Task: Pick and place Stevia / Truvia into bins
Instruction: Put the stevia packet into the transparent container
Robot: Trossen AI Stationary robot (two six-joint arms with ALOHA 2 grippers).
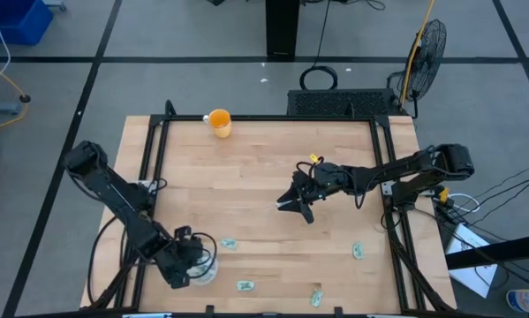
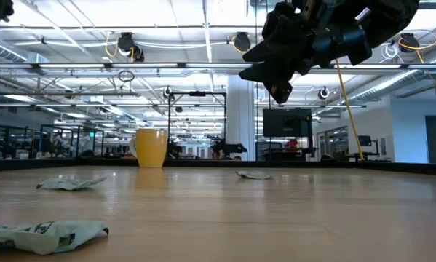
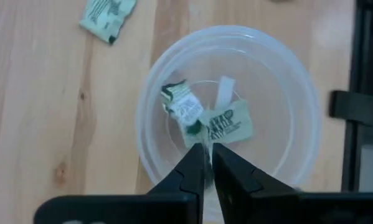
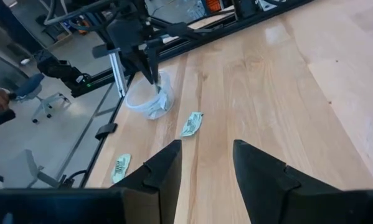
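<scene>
While the wooden table [image 1: 264, 190] carries loose Stevia sachets [image 1: 229, 244] near its front edge, the left pincer [image 3: 206, 163] hangs nearly clenched, a sachet between its tips, over the clear cup [image 3: 298, 93] holding two sachets [image 3: 226, 121]. Raised mid-table, the right pincer [image 4: 205, 162] gapes empty. Only the low view shows the lit room behind a yellow mug [image 2: 151, 148].

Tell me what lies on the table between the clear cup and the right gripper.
In the high view, one sachet lies just beside the clear cup; from there to the right gripper, hanging open above the table, only bare wood shows.
</scene>
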